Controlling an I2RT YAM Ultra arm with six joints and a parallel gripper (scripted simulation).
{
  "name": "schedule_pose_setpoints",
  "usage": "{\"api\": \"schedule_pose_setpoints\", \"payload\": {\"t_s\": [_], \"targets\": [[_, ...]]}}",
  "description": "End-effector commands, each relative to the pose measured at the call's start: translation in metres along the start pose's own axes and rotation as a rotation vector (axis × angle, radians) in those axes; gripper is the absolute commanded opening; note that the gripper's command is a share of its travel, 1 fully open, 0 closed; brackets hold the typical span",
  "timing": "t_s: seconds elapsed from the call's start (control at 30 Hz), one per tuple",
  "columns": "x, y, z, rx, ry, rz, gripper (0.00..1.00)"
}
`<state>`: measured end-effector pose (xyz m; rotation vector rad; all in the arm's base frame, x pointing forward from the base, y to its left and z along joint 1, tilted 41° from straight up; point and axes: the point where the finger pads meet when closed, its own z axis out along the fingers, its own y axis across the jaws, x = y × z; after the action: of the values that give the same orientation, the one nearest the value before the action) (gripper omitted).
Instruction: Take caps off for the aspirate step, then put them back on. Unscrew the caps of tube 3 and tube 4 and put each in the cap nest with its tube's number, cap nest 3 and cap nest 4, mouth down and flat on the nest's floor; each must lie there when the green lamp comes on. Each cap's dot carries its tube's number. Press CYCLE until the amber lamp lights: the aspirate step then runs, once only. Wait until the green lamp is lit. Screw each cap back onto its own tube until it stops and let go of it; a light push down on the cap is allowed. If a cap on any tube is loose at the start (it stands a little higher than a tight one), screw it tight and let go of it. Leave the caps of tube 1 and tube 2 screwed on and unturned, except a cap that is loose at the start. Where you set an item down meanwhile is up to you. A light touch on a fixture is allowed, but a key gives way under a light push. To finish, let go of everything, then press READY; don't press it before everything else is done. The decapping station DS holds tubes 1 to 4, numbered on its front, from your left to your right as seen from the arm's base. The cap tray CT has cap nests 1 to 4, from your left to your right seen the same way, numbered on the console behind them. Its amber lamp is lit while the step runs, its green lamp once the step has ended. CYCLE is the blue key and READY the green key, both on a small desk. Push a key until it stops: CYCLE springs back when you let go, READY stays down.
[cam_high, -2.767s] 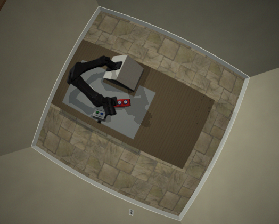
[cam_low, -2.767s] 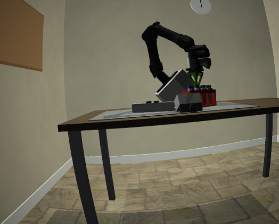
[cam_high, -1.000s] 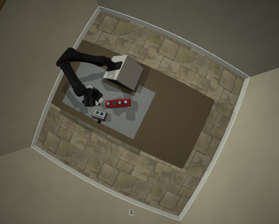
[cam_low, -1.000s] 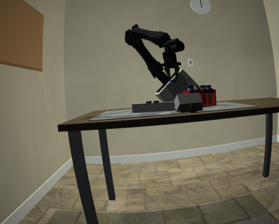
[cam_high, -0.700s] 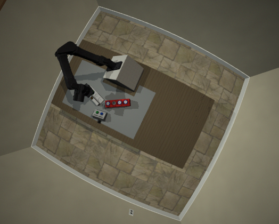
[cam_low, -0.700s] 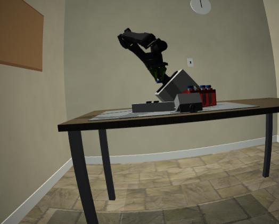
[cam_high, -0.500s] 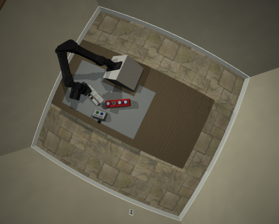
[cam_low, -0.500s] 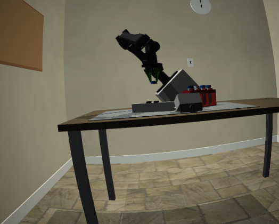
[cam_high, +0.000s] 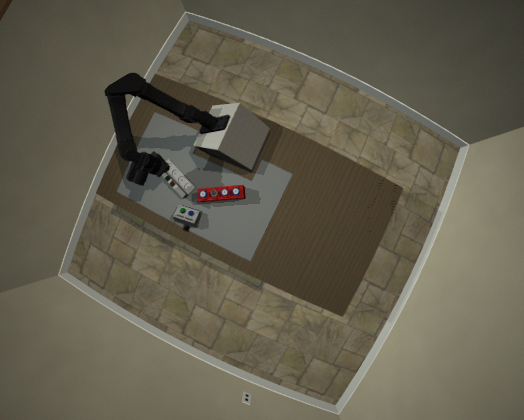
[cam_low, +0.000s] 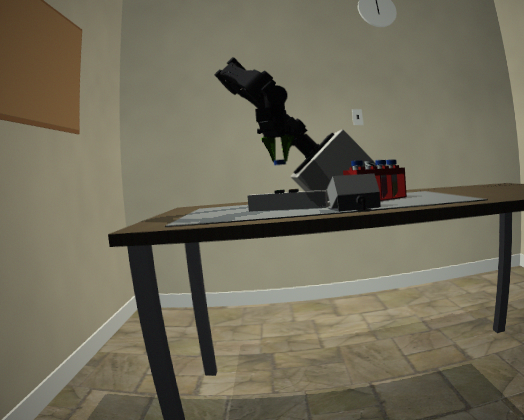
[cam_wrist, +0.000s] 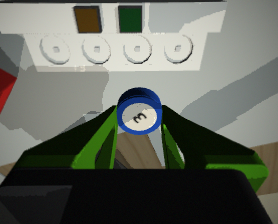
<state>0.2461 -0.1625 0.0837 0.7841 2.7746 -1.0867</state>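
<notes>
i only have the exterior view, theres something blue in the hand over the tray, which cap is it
Observer: The wrist view shows a 3 on the dot of the cap, which is clamped between the green fingers of the hand.
Operator: ok and is anything in the nests
Observer: No. In the wrist view all four nests hold no cap, and the cap lines up roughly with the third from the left in that picture.
</notes>
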Motion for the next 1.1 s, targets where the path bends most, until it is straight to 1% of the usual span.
{"api": "schedule_pose_setpoints", "payload": {"t_s": [0.0, 0.37, 0.43, 0.67, 0.7, 1.07], "targets": [[-0.008, 0.003, 0.01, -0.011, -0.032, -0.006, 0.0], [-0.01, 0.004, 0.065, -0.01, -0.032, -0.006, 0.0], [-0.01, 0.004, 0.065, -0.01, -0.032, -0.006, 0.0], [-0.011, 0.004, 0.1, -0.01, -0.032, -0.006, 0.0], [-0.011, 0.004, 0.103, -0.01, -0.032, -0.006, 0.0], [-0.011, 0.004, 0.103, -0.01, -0.032, -0.006, 0.0]]}}
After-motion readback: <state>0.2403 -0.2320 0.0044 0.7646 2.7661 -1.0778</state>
